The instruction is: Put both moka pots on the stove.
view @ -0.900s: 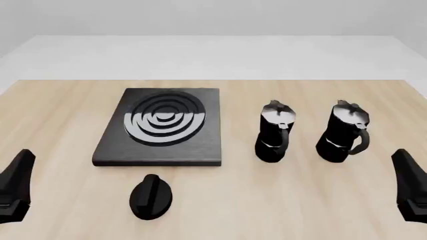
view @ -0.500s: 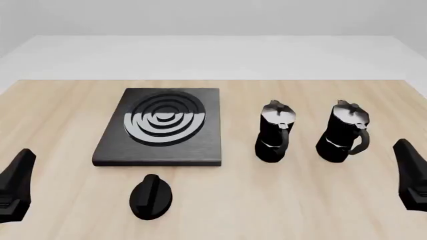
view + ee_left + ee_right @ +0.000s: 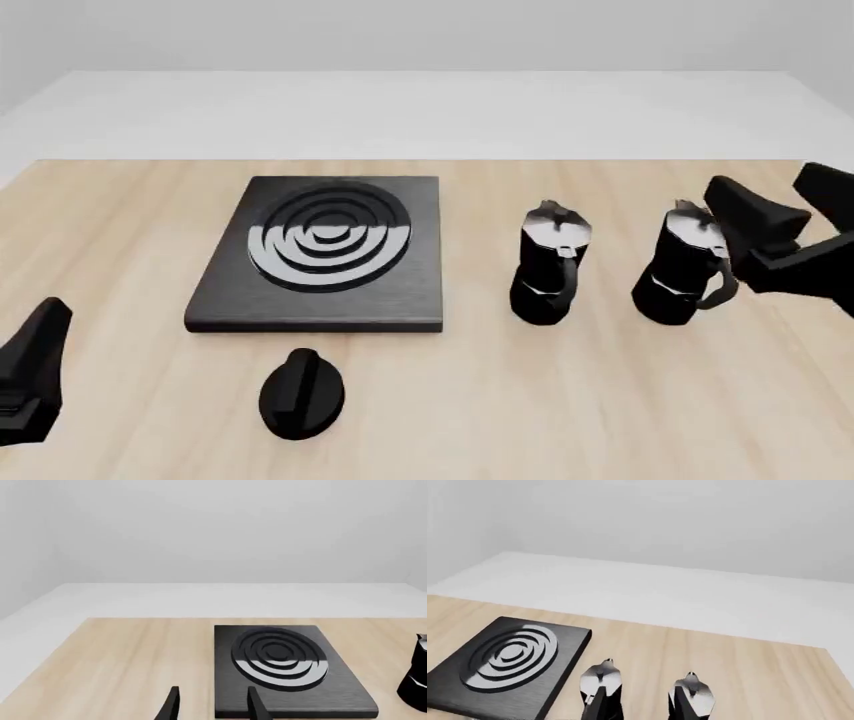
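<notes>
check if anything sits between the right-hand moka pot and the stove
Yes. In the front view the other moka pot stands upright on the table directly between the right-hand moka pot and the stove. The black oval knob lies nearer the camera, off that line.

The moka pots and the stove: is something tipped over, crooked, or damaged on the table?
Nothing stands out. Both moka pots stand upright, side by side on the table, lids closed. The stove lies flat, with the black knob before it.
</notes>
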### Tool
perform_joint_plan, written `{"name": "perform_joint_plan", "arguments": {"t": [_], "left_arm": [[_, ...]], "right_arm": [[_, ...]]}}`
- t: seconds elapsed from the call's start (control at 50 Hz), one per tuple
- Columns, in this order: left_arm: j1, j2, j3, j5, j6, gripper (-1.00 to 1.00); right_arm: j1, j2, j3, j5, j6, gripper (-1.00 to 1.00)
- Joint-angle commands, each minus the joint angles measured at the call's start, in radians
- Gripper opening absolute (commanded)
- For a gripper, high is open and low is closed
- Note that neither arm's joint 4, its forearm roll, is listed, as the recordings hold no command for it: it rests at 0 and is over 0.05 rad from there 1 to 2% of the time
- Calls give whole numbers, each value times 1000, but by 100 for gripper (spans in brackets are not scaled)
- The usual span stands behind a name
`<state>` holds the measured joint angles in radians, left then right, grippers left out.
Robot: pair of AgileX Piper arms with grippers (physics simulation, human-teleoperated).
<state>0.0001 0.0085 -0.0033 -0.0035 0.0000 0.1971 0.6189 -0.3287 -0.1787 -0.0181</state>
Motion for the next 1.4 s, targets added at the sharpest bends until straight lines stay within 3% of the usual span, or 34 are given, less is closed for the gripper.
{"name": "perform_joint_plan", "arguments": {"t": [0.02, 0.18, 0.4, 0.8, 1.4], "left_arm": [[0, 11, -19, 7, 0, 100], [0, 11, -19, 7, 0, 100], [0, 11, -19, 7, 0, 100], [0, 12, -19, 7, 0, 100], [0, 11, -19, 7, 0, 100]], "right_arm": [[99, 186, -71, -44, 57, 100], [145, 257, -80, -65, 105, 100], [151, 297, -38, -116, 88, 100], [153, 412, -9, -205, 122, 100], [224, 611, -28, -318, 161, 100]]}}
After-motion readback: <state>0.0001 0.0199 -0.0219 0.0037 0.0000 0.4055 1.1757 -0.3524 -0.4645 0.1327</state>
